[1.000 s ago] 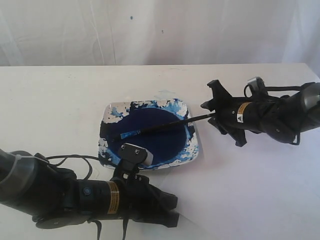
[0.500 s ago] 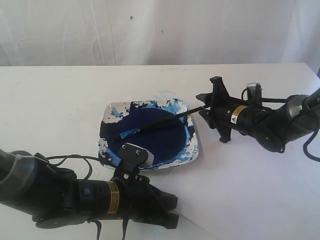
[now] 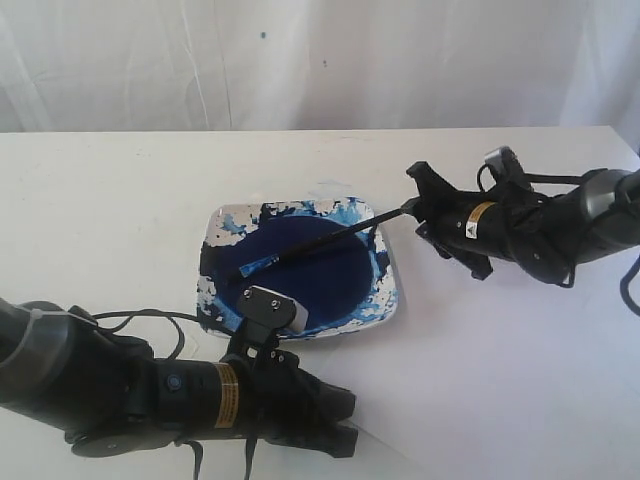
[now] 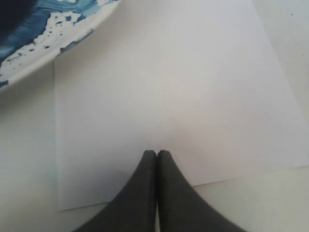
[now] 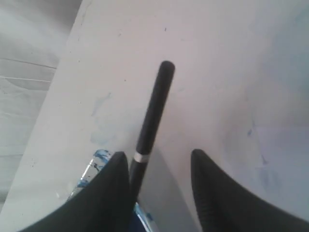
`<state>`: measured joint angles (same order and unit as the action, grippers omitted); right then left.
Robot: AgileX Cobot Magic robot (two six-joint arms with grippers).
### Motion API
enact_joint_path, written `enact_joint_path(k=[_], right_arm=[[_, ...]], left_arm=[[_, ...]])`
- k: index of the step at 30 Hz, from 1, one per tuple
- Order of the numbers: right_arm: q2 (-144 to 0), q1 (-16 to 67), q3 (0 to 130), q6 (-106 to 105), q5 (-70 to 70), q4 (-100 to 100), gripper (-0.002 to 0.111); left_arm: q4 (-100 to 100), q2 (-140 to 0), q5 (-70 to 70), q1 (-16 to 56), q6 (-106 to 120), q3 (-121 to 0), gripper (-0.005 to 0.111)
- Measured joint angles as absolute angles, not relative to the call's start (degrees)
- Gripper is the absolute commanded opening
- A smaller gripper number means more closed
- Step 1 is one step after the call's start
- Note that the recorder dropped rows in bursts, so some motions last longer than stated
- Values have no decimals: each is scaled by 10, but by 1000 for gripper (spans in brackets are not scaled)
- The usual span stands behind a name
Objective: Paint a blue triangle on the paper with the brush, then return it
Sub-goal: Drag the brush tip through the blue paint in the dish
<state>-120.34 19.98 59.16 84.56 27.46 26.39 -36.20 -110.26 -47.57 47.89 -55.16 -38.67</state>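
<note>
The paper [image 4: 169, 96] lay on the table's near right, one corner reaching the paint-smeared dish [image 3: 390, 300]. The brush [image 3: 320, 243] rested across the dish, bristles to the left, its handle end lying loose between the partly open fingers of the right claw [image 3: 412, 203]. The left claw [image 4: 157, 153] was fully closed and empty over the paper's near edge.

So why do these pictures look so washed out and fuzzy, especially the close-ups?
Exterior view: flat bright light nearly blends the white paper sheet into the white tabletop. Left wrist view: the shut claw is a blurred dark silhouette. Right wrist view: the thin black-handled paintbrush and open claw look soft.
</note>
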Motion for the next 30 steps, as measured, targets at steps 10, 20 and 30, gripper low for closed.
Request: enact_joint_path(k=[10, 20, 30], right_arm=[[-1197, 200, 629, 850, 260, 313, 60], [-1197, 200, 633, 870, 206, 324, 60], [-1197, 201, 659, 885, 163, 336, 54]], left_arm=[[-362, -1103, -476, 479, -552, -387, 0], [-363, -1103, -476, 479, -552, -387, 0], [-363, -1103, -476, 479, -552, -387, 0]])
